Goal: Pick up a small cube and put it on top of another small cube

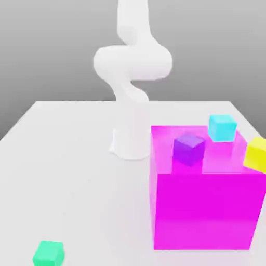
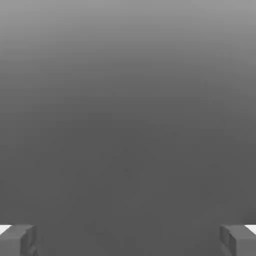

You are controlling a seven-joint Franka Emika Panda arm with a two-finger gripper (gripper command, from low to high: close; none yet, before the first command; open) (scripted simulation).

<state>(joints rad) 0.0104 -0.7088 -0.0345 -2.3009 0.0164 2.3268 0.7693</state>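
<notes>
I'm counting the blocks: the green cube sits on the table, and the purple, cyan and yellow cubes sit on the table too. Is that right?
Not quite. The green cube is on the table, but the purple, cyan and yellow cubes sit on the big magenta block, as the exterior view shows.

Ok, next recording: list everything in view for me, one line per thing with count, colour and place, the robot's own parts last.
green cube: one, sea-green, on the table near the front edge, at the exterior view's left, apart from everything else.
cyan cube: one, light blue, on the magenta block near its far side, toward the exterior view's right.
purple cube: one, purple, seen within the magenta block's top area.
yellow cube: one, yellow, at the magenta block's right edge, cut off by the frame.
magenta block: one, magenta, large, at the exterior view's right.
table: one, white.
arm: one, white, rising from the table's middle.
fingers: two, grey, spread wide apart, nothing between them.
</notes>
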